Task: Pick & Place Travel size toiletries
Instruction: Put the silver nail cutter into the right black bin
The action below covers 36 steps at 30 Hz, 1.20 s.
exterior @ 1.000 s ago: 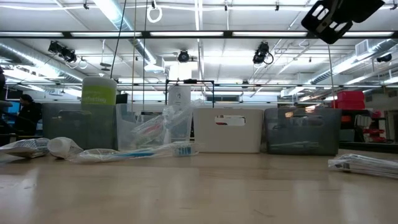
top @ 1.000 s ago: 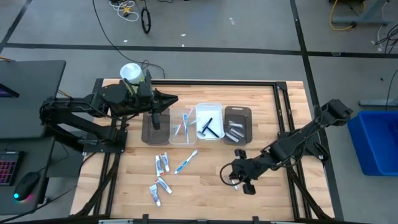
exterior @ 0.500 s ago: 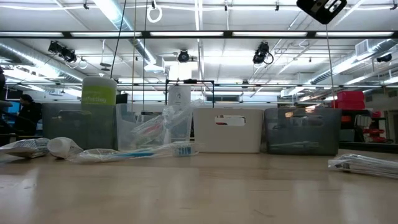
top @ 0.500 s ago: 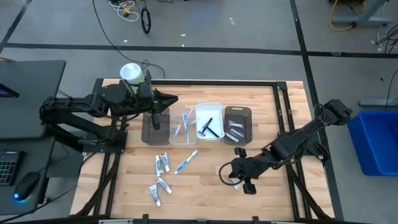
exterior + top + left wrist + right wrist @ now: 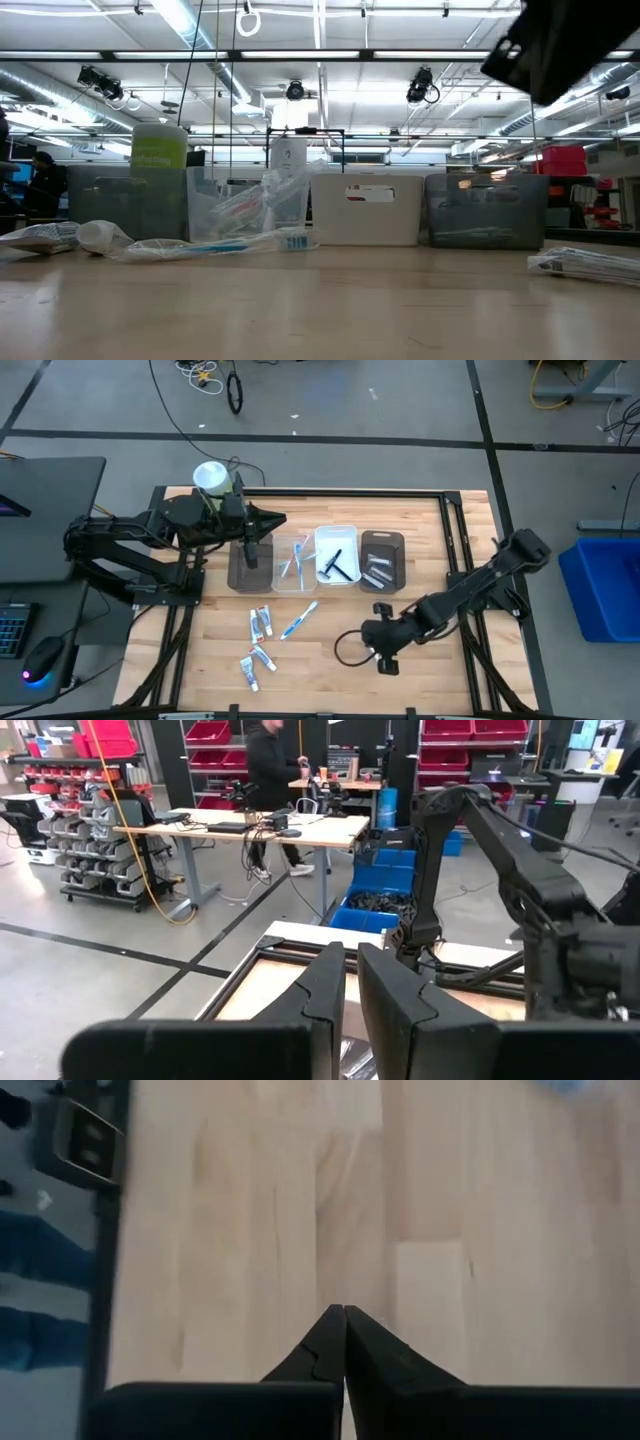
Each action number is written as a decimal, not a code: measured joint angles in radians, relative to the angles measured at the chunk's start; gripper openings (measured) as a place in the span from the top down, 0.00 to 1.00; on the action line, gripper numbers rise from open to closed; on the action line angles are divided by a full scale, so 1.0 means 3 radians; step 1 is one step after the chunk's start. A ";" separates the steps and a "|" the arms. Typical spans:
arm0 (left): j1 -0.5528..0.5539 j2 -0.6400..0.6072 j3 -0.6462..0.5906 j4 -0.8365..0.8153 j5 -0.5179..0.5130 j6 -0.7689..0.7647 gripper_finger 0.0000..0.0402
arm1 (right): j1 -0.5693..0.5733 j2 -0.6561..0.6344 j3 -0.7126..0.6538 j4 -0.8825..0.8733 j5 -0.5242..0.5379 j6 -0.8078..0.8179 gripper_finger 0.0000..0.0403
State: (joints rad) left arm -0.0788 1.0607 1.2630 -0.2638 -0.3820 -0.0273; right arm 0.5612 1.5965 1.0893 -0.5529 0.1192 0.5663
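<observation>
Wooden table [image 5: 340, 660]; right gripper [image 5: 371, 643] fingers closed, empty.

I see my right arm stretched low across the table, its right gripper [image 5: 371, 643] out in front with both fingers [image 5: 345, 1342] pressed tight together, holding nothing. My left arm is folded at the far side, its left gripper [image 5: 278, 520] nearly closed, with only a thin gap.
</observation>
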 joint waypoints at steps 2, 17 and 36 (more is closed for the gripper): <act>0.0000 0.0000 0.0001 0.0000 0.0001 0.0036 0.90 | -0.0014 0.0114 0.0000 -0.0003 -0.0087 0.0087 0.97; 0.0000 0.0000 0.0000 -0.0014 0.0001 0.0056 0.90 | -0.0197 0.0465 0.0000 -0.0066 -0.0476 0.0743 0.54; 0.0000 0.0000 0.0000 -0.0055 -0.0085 0.0088 0.90 | -0.0275 0.0676 -0.0006 -0.0220 -0.0349 0.0689 0.33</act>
State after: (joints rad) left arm -0.0788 1.0607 1.2630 -0.2802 -0.4076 -0.0010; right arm 0.4786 1.7992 1.0874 -0.6190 0.0143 0.7731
